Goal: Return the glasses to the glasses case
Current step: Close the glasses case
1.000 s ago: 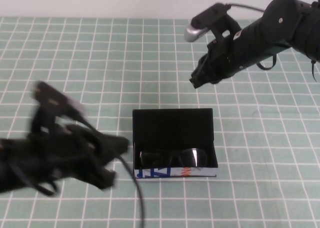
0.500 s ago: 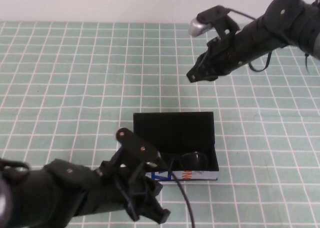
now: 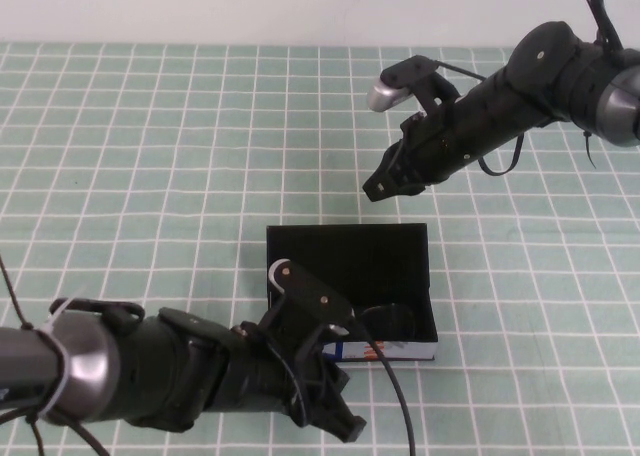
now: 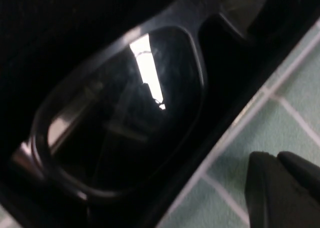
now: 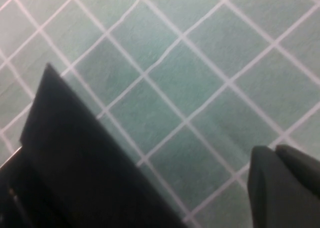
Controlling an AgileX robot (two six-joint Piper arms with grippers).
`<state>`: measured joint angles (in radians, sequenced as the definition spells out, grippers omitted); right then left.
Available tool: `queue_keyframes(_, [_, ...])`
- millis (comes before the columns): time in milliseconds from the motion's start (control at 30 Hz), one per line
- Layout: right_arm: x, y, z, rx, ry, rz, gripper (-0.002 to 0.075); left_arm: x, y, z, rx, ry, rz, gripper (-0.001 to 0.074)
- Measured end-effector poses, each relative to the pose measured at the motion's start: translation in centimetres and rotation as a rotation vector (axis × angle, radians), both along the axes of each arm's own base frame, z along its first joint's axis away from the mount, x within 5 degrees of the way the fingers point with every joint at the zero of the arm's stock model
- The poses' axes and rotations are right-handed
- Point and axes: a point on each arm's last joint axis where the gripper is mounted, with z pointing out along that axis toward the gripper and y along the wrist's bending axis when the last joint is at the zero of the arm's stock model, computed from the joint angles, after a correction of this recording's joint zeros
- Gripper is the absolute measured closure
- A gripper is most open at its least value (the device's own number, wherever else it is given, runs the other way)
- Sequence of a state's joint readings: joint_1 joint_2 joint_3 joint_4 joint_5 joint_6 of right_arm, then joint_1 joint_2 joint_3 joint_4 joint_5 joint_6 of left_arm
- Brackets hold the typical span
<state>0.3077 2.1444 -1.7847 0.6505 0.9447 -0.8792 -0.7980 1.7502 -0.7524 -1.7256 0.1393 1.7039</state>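
Observation:
The glasses case [image 3: 346,256] lies open in the middle of the table, lid standing at the back, white printed strip along its front. The glasses [image 3: 388,321] lie inside it; one dark lens [image 4: 120,118] fills the left wrist view, with the case wall [image 4: 227,113] beside it. My left gripper [image 3: 348,431] hangs shut and empty just in front of the case's front left corner, and the arm hides that part of the case. In its own wrist view the left gripper [image 4: 276,159] is over the mat. My right gripper [image 3: 376,188], shut and empty, hovers just behind the lid [image 5: 75,158].
A green mat [image 3: 150,156] with a white grid covers the whole table. A pale wall runs along the far edge. A cable [image 3: 395,396] from the left arm trails over the mat in front of the case.
The left arm has swung from the left side to the front of the case, covering its left part. The right gripper has dropped a little lower and leftward, toward the lid.

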Motion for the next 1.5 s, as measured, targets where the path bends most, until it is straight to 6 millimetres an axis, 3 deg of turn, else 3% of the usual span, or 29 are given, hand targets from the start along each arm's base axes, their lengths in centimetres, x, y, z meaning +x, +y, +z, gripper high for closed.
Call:
queue_keyframes(333, [-0.7, 0.1, -0.3, -0.005, 0.067, 0.056, 0.0737, 0.9, -0.7, 0.8, -0.013, -0.036, 0.011, 0.0737])
queue_keyframes(567, [-0.9, 0.1, -0.3, -0.006, 0.08, 0.068, 0.0737, 1.4, -0.9, -0.1, 0.021, -0.042, 0.01, 0.0737])
queue_keyframes(900, [-1.5, 0.0, 0.0, -0.005, 0.106, 0.155, 0.0739, 1.7, -1.7, 0.2, -0.01, -0.039, -0.011, 0.0737])
queue_keyframes(1133, [-2.7, 1.3, 0.0, 0.007, 0.123, 0.276, 0.0739, 2.1, -1.8, 0.5, -0.011, -0.058, -0.003, 0.0737])
queue_keyframes(1500, [-2.7, 1.5, 1.0, 0.019, 0.128, 0.245, 0.0739, 2.1, -1.8, 0.5, -0.011, -0.058, -0.003, 0.0737])
